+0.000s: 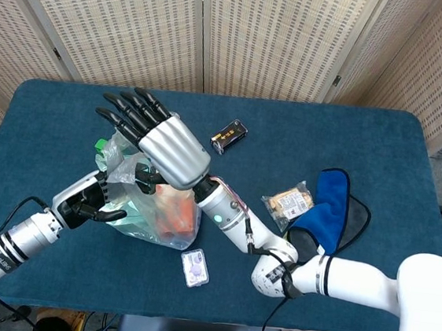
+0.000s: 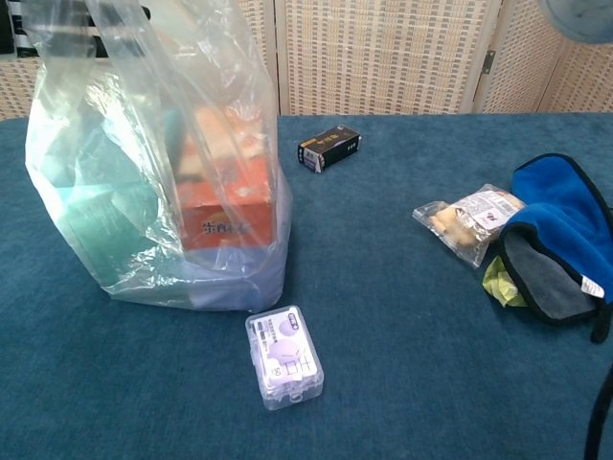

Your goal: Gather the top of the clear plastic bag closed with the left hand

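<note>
Blue cloth table (image 1: 381, 151) — wicker screens (image 1: 282, 37) behind — bag (image 2: 153, 163) upright.

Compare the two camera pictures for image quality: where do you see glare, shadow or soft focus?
Head view: even, diffuse light; faint highlights on the silver back of the right robot hand; soft shadow beside the clear plastic bag. Chest view: pale sheen across the bag's crinkled film veils its contents; a blurred grey shape sits in the top right corner; the small clear case is sharp.

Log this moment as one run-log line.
left hand: grips side of clear plastic bag | right hand: open above bag | bag top: not yet gathered
</note>
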`<state>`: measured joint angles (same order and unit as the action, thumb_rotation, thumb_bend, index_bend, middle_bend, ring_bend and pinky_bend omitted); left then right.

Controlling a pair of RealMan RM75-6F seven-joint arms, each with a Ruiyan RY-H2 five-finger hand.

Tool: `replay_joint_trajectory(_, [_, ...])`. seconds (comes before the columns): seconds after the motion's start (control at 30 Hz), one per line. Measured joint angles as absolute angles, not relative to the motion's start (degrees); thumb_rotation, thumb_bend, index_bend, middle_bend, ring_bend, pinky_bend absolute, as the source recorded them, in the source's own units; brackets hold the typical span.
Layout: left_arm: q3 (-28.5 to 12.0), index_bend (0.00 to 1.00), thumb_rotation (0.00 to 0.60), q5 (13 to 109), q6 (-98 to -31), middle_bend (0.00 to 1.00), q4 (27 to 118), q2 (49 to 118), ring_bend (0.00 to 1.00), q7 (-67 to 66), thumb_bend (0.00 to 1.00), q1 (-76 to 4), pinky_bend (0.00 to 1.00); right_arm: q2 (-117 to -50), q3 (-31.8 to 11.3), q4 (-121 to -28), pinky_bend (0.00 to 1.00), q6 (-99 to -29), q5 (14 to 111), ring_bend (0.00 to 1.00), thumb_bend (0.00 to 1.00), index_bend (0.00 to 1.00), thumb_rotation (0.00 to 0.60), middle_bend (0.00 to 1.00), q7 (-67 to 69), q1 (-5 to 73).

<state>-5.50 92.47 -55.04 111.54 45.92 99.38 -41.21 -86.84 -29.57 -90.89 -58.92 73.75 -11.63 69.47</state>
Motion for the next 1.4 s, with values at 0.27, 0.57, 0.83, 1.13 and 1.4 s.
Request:
replay_joint_trajectory(0.27, [-5.4, 0.18, 0.567, 92.3, -54.7, 0.20, 111.7, 45.9, 0.23, 99.6, 0.14, -41.5, 0.17, -89.5, -29.5, -87.0, 0.06, -58.1, 72.8, 0.00, 0.06, 0.00, 0.600, 0.00, -11.9, 72.5])
replay_joint_trajectory(0.57, [-5.0, 0.18, 0.549, 92.7, -55.1, 0.20, 111.8, 45.7, 0.23, 99.7, 0.14, -41.3, 0.17, -92.4, -29.3, -82.4, 0.06, -60.2, 74.4, 0.00, 0.31, 0.00, 0.600, 0.05, -10.2, 74.2])
replay_joint_trajectory(0.83, [-4.8, 0.18, 0.524, 93.2, -55.3, 0.20, 112.2, 45.7, 0.23, 100.9, 0.14, -41.4, 0.17, -93.7, -29.0, -80.4, 0.06, -64.3, 77.0, 0.00, 0.46, 0.00, 0.600, 0.09, -8.5, 74.2])
replay_joint_trajectory(1.13, [-5.1, 0.18, 0.485, 94.2, -55.9, 0.20, 110.9, 47.3, 0.23, 103.1, 0.14, -42.5, 0.17, -93.4, -29.2, -81.2, 0.06, -66.4, 77.8, 0.00, 0.47, 0.00, 0.600, 0.09, -8.1, 73.7])
replay_joint_trajectory(1.4, [-5.6, 0.20, 0.437, 93.1, -56.8, 0.20, 110.2, 47.9, 0.23, 102.0, 0.14, -42.6, 0.17, -92.4, -29.2, -82.8, 0.06, -66.6, 77.2, 0.00, 0.45, 0.00, 0.600, 0.09, -8.7, 73.1])
